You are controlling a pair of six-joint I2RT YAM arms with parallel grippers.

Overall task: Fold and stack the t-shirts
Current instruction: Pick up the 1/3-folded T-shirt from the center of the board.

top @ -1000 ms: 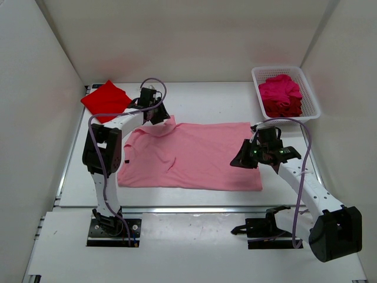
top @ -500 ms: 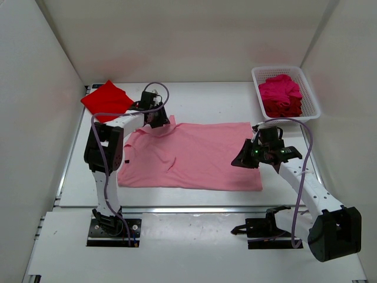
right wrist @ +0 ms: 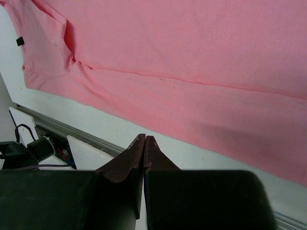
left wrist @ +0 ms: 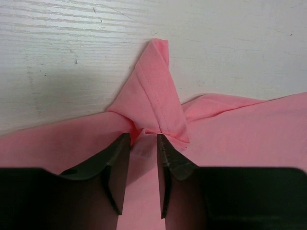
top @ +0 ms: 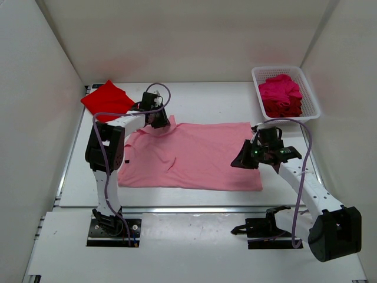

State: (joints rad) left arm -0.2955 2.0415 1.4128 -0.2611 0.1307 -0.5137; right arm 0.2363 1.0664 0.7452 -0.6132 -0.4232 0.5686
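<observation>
A light pink t-shirt (top: pixel 194 156) lies spread flat across the middle of the table. My left gripper (top: pixel 158 122) is at its far left sleeve. In the left wrist view the sleeve (left wrist: pixel 156 91) is bunched into a peak just ahead of the gripper (left wrist: pixel 143 136), whose jaws stand apart with a gap between them. My right gripper (top: pixel 235 163) hovers shut and holding nothing over the shirt's near right part (right wrist: pixel 192 52); its tips (right wrist: pixel 145 138) show against white table beside the hem. A bright red t-shirt (top: pixel 106 97) lies folded at the far left. Magenta t-shirts (top: pixel 281 94) sit crumpled in the basket.
The white lattice basket (top: pixel 257 88) stands at the far right corner. White walls enclose the table on three sides. A metal rail (top: pixel 188 209) runs along the near edge in front of the arm bases.
My left gripper has lowered slightly at the sleeve, and its jaws have narrowed. The right arm and the shirt's body have stayed put.
</observation>
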